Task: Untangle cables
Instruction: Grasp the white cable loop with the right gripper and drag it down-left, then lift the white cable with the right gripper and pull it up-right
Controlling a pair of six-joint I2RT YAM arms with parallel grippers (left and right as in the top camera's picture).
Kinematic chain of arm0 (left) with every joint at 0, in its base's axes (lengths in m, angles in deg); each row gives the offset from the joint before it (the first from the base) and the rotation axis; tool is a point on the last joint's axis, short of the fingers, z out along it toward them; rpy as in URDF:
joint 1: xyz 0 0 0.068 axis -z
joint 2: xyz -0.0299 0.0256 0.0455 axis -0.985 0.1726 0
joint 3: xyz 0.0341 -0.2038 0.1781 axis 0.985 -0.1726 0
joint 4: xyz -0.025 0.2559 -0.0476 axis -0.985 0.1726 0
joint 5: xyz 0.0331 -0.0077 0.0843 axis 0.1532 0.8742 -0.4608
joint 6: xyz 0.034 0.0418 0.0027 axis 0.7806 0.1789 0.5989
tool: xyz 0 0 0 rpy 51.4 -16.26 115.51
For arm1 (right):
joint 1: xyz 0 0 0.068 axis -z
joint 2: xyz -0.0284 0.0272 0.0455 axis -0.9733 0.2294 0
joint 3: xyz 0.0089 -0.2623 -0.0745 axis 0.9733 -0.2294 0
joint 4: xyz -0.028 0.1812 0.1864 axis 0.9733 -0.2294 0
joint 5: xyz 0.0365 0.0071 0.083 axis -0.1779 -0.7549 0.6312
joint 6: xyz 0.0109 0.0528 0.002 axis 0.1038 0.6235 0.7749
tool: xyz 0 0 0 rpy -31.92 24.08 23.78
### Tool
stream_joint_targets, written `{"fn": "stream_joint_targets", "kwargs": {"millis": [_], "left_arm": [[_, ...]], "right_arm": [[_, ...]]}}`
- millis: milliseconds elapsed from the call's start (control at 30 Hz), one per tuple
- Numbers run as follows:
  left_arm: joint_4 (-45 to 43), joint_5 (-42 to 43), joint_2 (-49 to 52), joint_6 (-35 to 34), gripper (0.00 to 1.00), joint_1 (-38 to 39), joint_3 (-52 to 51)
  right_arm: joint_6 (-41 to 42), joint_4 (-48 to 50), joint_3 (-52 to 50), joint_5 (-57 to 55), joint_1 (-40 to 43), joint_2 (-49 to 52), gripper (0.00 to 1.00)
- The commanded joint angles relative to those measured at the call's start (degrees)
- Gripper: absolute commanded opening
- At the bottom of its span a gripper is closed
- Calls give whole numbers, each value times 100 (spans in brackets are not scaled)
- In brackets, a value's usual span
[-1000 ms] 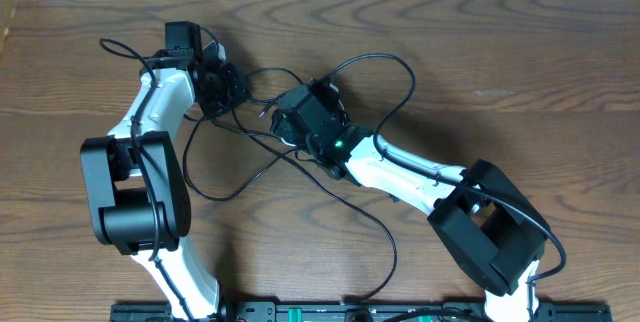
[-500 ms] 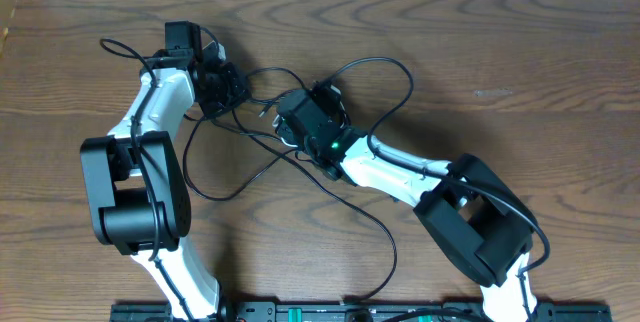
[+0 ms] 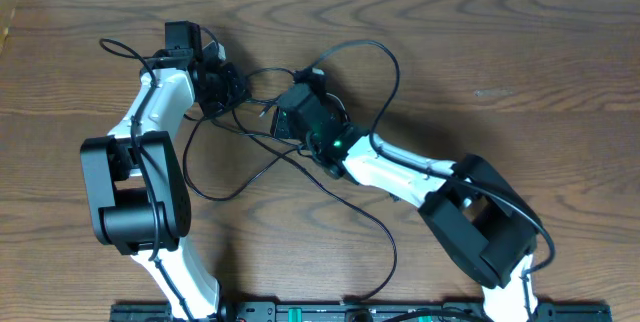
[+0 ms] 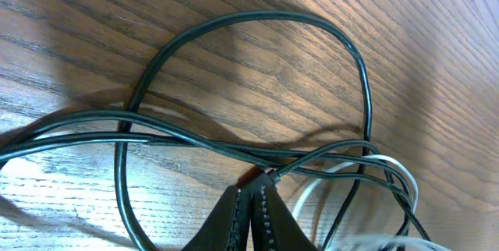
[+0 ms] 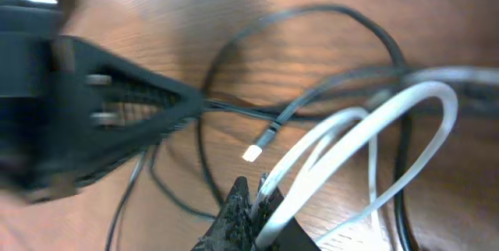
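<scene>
Nudging up-left, right end effector (image 5: 253,196) gripping white cable (image 5: 366,126) left the black cable (image 3: 396,70) loop unchanged. Left end effector (image 4: 249,198) pinched black; tangle remained.

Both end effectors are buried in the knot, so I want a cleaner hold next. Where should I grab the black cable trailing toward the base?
Take the black cable on its lone stretch past the last crossing. There it lies flat on the bare table with nothing over it. Come straight down from above, with the fingers set across its line. Farther up, it is crossed and tangled.
</scene>
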Motion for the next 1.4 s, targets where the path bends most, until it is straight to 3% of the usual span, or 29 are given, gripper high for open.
{"fn": "stream_joint_targets", "kwargs": {"millis": [0, 633, 967, 1100, 1367], "left_arm": [[-9, -81, 22, -17, 9, -2, -17], [-7, -79, 22, -17, 9, -2, -17], [-7, -79, 22, -17, 9, -2, -17], [-7, -79, 22, -15, 9, -2, -17], [-7, -79, 22, -15, 9, -2, -17]], "right_arm": [[-1003, 66, 9, 278, 35, -605, 1], [-3646, 942, 9, 247, 44, -2302, 1], [-4833, 962, 9, -575, 68, -2796, 1], [-5753, 1012, 9, -1272, 68, -2811, 1], [-6961, 1228, 9, -4019, 105, -2815, 1]]}}
